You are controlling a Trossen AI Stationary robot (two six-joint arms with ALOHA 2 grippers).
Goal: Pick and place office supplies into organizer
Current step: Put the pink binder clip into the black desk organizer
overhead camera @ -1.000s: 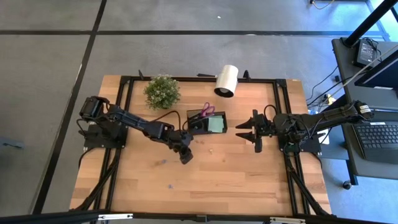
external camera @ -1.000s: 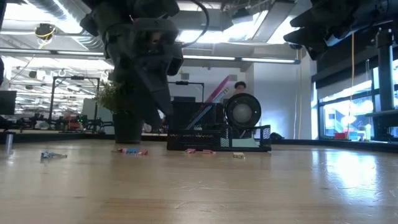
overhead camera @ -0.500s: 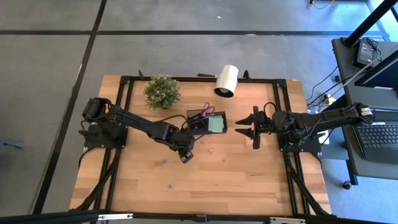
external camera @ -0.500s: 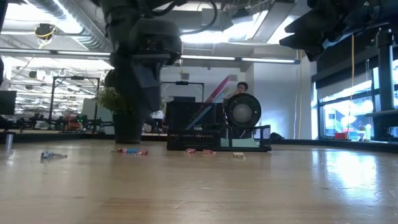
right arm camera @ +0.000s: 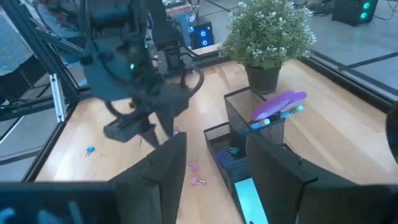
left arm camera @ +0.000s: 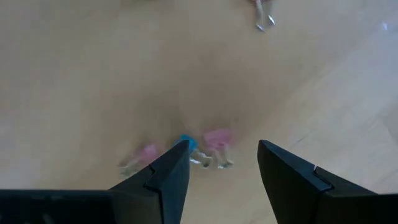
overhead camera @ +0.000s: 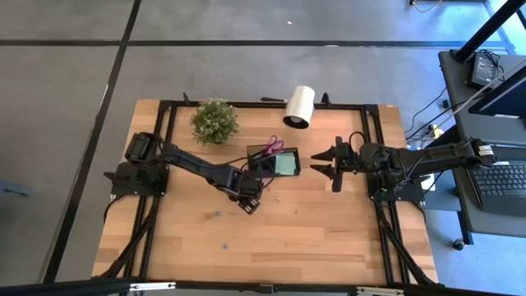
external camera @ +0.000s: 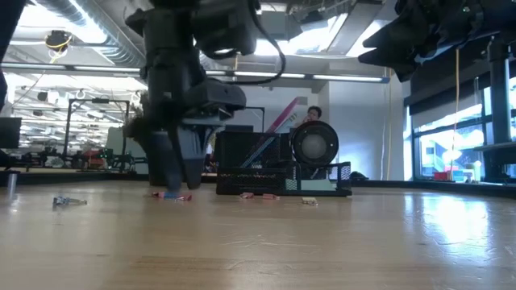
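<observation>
The left hand (overhead camera: 249,202) hung low over the table (overhead camera: 329,238) near the frame's centre, its fingers (left arm camera: 163,180) spread around a small cluster of pink and blue clips (left arm camera: 202,149) lying on the wood. Just above it in the high view stood the organizer (overhead camera: 274,162), holding purple-handled scissors (overhead camera: 272,145) and a green sticky-note pad (overhead camera: 286,165). The right hand (overhead camera: 327,164) waited, fingers parted and empty, right of the organizer.

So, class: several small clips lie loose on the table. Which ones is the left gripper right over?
The pink and blue clips just in front of the organizer: the open left gripper points down at them. The other loose clips lie farther off.
</observation>
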